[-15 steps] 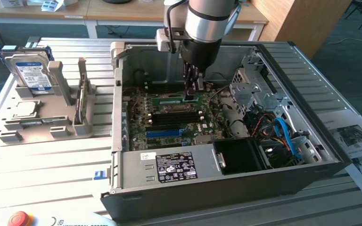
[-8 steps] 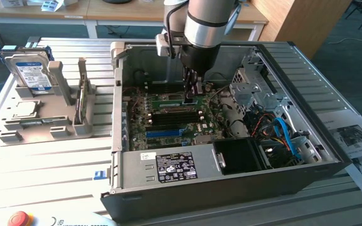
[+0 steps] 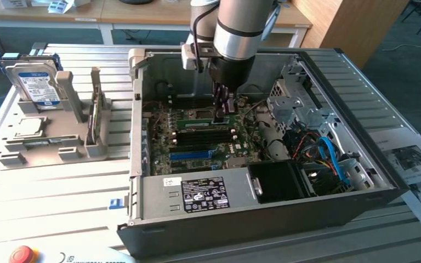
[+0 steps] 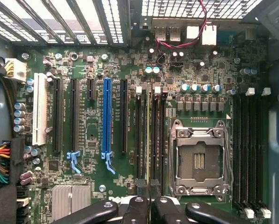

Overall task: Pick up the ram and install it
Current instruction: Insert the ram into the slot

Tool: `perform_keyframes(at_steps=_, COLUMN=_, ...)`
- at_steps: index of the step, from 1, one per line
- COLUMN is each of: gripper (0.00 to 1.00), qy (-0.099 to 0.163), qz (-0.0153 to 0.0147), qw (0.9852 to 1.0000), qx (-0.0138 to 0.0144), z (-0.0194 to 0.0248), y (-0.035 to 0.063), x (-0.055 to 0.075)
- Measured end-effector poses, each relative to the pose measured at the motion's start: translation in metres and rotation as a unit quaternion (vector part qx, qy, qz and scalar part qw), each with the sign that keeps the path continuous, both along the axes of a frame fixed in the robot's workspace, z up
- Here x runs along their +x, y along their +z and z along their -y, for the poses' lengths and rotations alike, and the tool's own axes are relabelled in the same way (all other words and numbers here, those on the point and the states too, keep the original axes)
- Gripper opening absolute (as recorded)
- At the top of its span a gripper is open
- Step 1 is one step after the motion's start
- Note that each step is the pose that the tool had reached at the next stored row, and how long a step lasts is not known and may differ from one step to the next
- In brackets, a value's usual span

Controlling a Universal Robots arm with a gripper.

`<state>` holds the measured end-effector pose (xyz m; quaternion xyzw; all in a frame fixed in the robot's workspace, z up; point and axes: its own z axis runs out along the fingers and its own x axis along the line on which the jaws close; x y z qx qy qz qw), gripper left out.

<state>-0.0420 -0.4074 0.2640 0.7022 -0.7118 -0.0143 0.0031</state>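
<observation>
The ram (image 4: 148, 135) appears edge-on in the wrist view as a thin green strip running away from my gripper (image 4: 148, 187). The gripper is shut on it, with a black fingertip (image 4: 141, 186) on each side. The stick hangs in line with the black memory slots (image 4: 156, 135) beside the empty processor socket (image 4: 198, 158). I cannot tell whether it touches a slot. In the exterior view my gripper (image 3: 223, 112) reaches straight down into the open computer case (image 3: 386, 181), and the ram's green edge (image 3: 226, 119) sits just over the motherboard (image 3: 195, 139).
At the exterior view's left a grey holder (image 3: 50, 143) carries a blue-labelled hard drive (image 3: 38, 83) and a small silver processor chip (image 3: 29, 127). Inside the case are the power supply (image 3: 203, 194), a drive cage (image 3: 298, 104) and blue cables (image 3: 333, 159). Printed sheets (image 3: 419, 167) lie at the right.
</observation>
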Motion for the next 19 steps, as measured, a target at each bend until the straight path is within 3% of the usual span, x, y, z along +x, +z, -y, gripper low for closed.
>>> perform_keyframes(at_steps=19, gripper=0.12, qy=0.0, qz=0.0, qw=1.0, qx=0.0002, z=0.0001, y=-0.0058, x=0.003)
